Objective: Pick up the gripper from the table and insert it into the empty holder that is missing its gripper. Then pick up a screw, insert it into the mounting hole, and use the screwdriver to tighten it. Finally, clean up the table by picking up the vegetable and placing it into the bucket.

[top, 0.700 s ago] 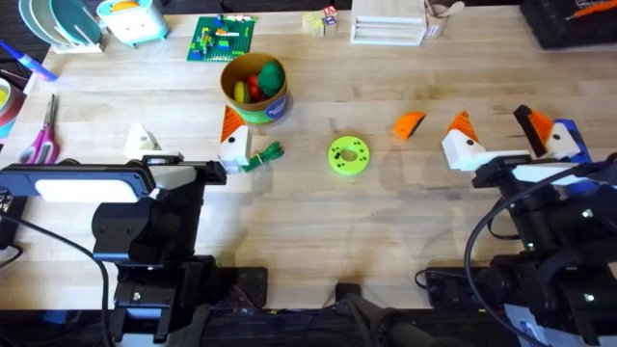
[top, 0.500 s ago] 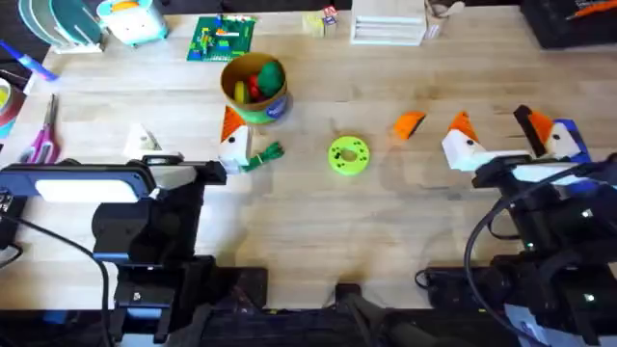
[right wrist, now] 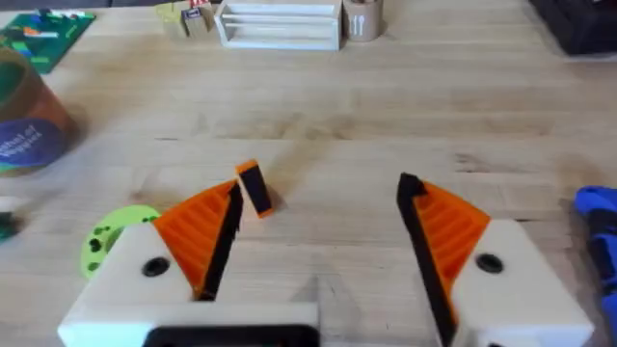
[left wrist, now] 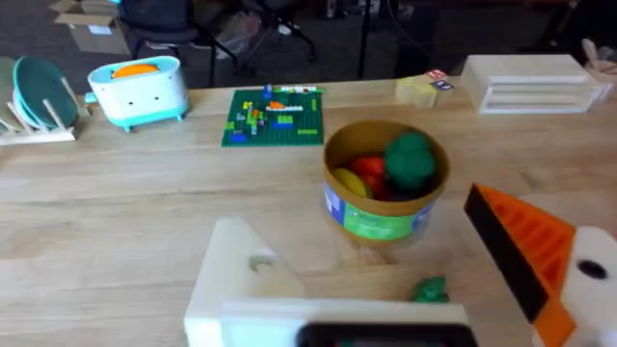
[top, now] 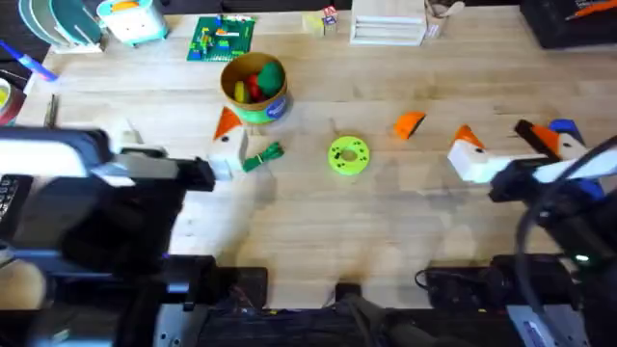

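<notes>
The orange wedge gripper [top: 410, 123] lies on the table right of centre, and in the right wrist view the gripper [right wrist: 254, 188] sits just ahead of my right fingers. My right gripper [top: 503, 146] [right wrist: 323, 188] is open and holds nothing. The blue screwdriver [top: 564, 130] [right wrist: 598, 207] lies just right of it. The plain white holder [left wrist: 231, 280] forms one side of my open left gripper [top: 178, 143] [left wrist: 357, 231], opposite an orange-padded finger [left wrist: 525, 251]. The green vegetable [top: 262, 156] [left wrist: 429, 287] lies beside that finger. The yellow bucket [top: 254, 89] [left wrist: 384, 193] behind it holds round toy produce.
A lime-green disc with holes [top: 348, 155] [right wrist: 111, 236] lies mid-table. Along the far edge stand a green brick plate [top: 222, 39], a toy toaster [top: 130, 19] and a white rack [top: 388, 24]. The left arm looms large and dark at the lower left.
The left arm has risen toward the camera and shows larger and blurred. The right gripper has shifted slightly right and toward the near edge. The objects on the table have not moved.
</notes>
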Controlling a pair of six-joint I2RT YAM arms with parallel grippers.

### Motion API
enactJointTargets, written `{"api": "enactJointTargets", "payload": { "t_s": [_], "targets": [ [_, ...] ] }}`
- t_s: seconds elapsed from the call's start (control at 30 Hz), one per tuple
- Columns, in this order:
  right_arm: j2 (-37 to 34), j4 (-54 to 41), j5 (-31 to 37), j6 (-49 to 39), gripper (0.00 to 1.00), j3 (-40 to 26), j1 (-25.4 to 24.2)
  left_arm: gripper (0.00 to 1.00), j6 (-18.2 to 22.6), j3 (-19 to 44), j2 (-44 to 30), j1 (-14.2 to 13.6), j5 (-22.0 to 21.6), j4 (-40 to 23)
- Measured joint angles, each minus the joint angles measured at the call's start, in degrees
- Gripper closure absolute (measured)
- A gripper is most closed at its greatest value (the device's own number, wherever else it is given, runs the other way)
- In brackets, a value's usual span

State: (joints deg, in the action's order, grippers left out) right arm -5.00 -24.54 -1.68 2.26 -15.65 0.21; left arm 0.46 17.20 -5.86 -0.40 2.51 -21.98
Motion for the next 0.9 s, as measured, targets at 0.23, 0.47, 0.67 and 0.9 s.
{"api": "enactJointTargets", "payload": {
  "t_s": [0.23,0.47,0.67,0.9],
  "targets": [
    [-14.9,-18.3,-0.7,0.1,0.01,-25.3,0.0,0.008,0.4,27.4,-19.1,0.0,5.5,-26.1],
    [-22.9,-24.0,-0.8,0.2,0.01,-32.9,0.0,0.008,0.5,39.1,-39.2,0.0,12.1,-43.9],
    [-23.1,-24.2,-0.8,0.2,0.01,-32.9,0.0,0.008,2.3,39.3,-50.5,0.0,15.9,-45.7],
    [-23.1,-24.2,-0.8,0.2,0.01,-32.9,0.0,0.006,5.2,39.3,-55.8,0.0,18.7,-44.2]
  ]
}}
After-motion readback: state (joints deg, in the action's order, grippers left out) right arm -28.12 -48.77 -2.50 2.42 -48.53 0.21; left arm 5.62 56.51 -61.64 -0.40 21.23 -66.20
